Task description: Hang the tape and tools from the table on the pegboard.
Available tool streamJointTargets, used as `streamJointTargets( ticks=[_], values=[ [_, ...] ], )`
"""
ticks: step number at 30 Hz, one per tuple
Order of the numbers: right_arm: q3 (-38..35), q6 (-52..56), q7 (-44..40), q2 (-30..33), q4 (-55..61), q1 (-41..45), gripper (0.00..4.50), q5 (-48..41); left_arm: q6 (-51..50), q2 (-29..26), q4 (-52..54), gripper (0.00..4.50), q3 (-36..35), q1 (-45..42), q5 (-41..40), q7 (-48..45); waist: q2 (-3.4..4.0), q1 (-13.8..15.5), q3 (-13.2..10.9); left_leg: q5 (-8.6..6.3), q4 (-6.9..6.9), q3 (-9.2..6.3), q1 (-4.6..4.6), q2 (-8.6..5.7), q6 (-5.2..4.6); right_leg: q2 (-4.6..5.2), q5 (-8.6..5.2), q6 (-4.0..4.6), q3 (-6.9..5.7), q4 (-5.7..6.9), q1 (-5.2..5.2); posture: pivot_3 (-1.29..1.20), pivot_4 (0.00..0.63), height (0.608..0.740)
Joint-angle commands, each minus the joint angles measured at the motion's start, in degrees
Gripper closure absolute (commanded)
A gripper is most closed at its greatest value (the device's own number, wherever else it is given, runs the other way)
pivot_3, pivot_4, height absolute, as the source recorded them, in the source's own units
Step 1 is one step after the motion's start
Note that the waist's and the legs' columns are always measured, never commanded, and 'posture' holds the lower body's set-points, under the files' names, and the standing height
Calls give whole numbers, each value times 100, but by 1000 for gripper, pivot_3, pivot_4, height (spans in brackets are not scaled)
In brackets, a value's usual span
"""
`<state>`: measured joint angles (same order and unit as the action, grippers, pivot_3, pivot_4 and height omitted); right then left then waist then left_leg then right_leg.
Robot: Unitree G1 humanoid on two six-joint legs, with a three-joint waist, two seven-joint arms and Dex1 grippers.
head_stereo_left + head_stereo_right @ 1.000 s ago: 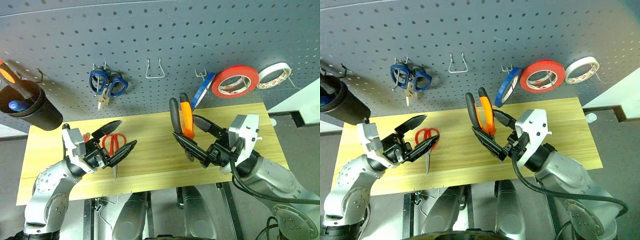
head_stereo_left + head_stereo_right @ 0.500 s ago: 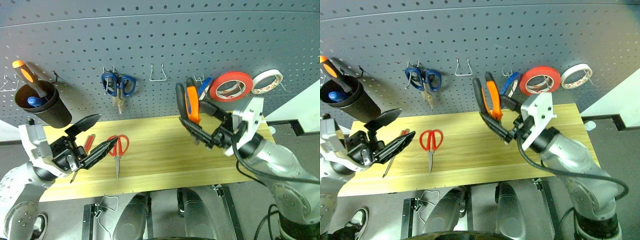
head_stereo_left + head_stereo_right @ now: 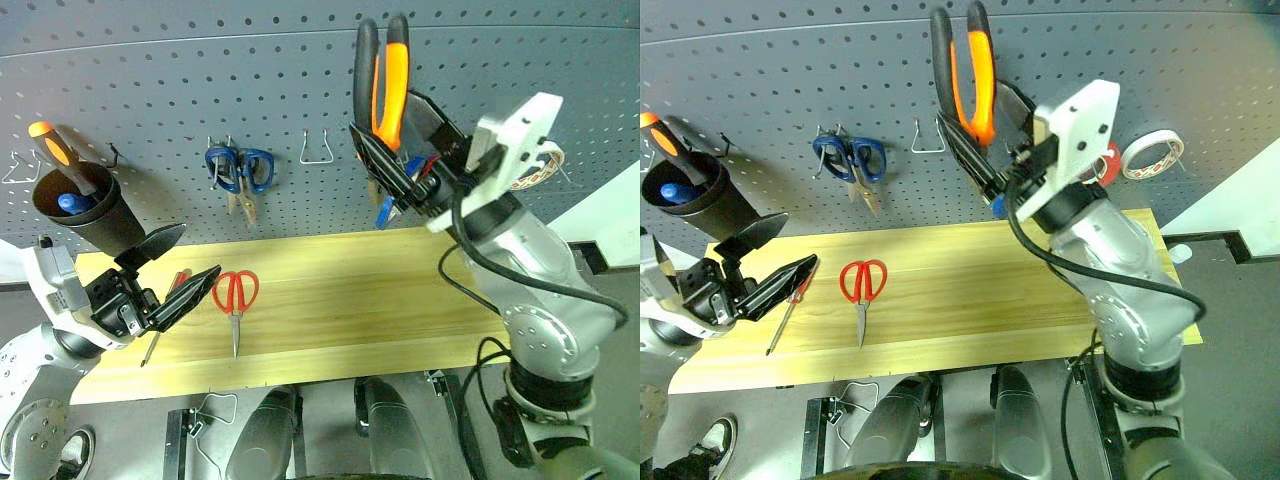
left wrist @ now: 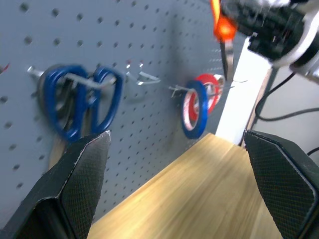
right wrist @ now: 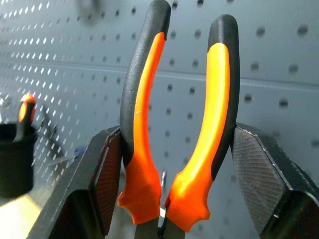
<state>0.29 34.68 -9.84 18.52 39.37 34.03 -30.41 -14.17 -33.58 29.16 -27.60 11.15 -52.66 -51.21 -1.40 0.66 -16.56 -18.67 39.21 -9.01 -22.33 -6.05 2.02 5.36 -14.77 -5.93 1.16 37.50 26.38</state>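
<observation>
My right gripper (image 3: 386,118) is shut on the orange-and-black pliers (image 3: 385,70), whose handles point up in front of the dark grey pegboard (image 3: 150,90), above its hooks. In the right wrist view the pads (image 5: 107,169) press both handles of the pliers (image 5: 144,114). The blue tape (image 4: 194,110) hangs on a hook of the pegboard. Red-handled scissors (image 3: 235,293) and a slim red-handled screwdriver (image 3: 790,310) lie on the left part of the wooden table (image 3: 350,300). Over the table's left end, beside the screwdriver, my left gripper (image 3: 198,252) stands open and holds nothing.
Blue-handled scissors (image 3: 238,168) hang on the pegboard beside an empty wire hook (image 3: 318,150). A red-orange roll (image 4: 212,94) and a white roll (image 3: 1152,152) hang at the right. A black cup (image 3: 85,208) holding an orange-handled screwdriver is mounted at the left.
My right gripper has lifted the pliers from above the table up in front of the pegboard. My left gripper has drawn away from the red scissors toward the left, still open.
</observation>
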Motion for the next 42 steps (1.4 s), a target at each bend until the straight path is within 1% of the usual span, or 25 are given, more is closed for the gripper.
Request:
streamJointTargets(
  ticks=[1, 2, 5, 8, 13, 17, 23, 34, 42],
  values=[
    [216, -176, 324, -341, 197, 544, 1566, 294, 117, 24, 32, 37, 18, 7, 75, -84, 0, -3, 0, 0, 0, 0, 0, 0, 0, 0, 0, 0, 0, 1, 1, 86, 235, 727],
    [337, -206, 408, -410, 140, 618, 1566, 493, 119, 36, 10, 37, 34, -1, 95, -98, 0, -7, 0, 0, -1, 0, 0, 0, 0, 0, 0, 0, 0, 1, 2, 85, 244, 727],
    [597, -358, 610, -699, -134, 691, 1566, 937, 105, 53, 3, 37, 41, -6, 114, -120, -2, -8, 4, 0, -1, 1, 0, 1, 0, 0, 0, 0, -2, 1, 3, 84, 242, 727],
    [736, -703, 758, -1050, -637, 699, 1566, 1328, 98, 59, -20, 37, 84, -52, 130, -114, -5, -11, 9, 0, 0, 3, 0, 1, 0, 1, 1, 2, -2, 3, 4, 85, 250, 727],
    [1007, -1259, 884, -1327, -1542, 686, 1566, 2085, 105, 108, 1, 37, 172, -133, 166, -70, -4, -29, 9, 1, 1, 5, 0, 1, 1, 0, 2, 3, -2, 10, 8, 87, 250, 727],
    [983, -1550, 959, -1602, -2049, 772, 1566, 2338, 116, 152, 36, 37, 191, -132, 201, -50, -4, -82, 9, 1, 1, 11, 0, 2, 1, 1, 2, 3, -2, 12, 11, 92, 251, 727],
    [964, -1821, 908, -1766, -2487, 878, 1567, 2605, 137, 220, 67, 37, 174, -91, 235, -39, -4, -141, 9, 6, 5, 13, 6, 2, 8, 1, 4, 7, -1, 30, 11, 96, 250, 727],
    [891, -1638, 640, -1824, -2215, 994, 1578, 2583, 218, 302, -6, 37, 258, -93, 341, -89, -4, -144, 9, 35, 3, 12, 17, 8, 32, -3, 19, 32, 1, 59, 17, 84, 245, 727],
    [1069, -1697, 974, -2147, -2101, 1168, 1579, 3034, 237, 294, -63, 37, 300, -145, 355, -95, -4, -148, 9, 36, -2, 17, 16, 17, 34, -13, 20, 33, 6, 58, 24, 87, 247, 727]
  ],
)
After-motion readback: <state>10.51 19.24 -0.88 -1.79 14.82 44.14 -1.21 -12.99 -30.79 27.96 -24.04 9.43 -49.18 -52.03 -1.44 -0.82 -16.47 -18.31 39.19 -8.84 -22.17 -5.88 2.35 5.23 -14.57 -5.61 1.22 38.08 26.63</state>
